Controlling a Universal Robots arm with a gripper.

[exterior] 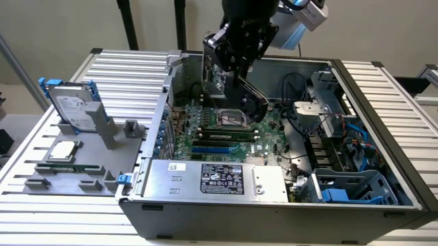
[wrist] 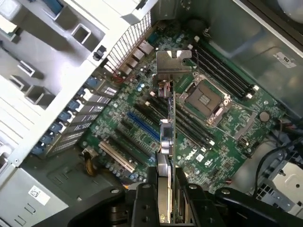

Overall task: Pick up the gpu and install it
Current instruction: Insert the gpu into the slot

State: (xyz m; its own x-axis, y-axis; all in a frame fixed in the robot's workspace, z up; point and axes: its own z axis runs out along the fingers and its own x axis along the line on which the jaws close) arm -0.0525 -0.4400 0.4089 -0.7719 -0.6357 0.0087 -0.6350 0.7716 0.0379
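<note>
Already the pickup looks done: the jaws are clamped on the gpu (wrist: 165,135), holding it edge-on well above the motherboard (wrist: 218,142) inside the open case (exterior: 274,220); seating it in a slot remains

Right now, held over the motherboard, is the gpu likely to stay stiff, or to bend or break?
Probably stiff: the gpu runs straight from the gripper to its metal bracket without sagging. Unlikely to break as held: it is a rigid board with a cooler on it. Held at one end, it might pivot if pushed against the motherboard.
</note>
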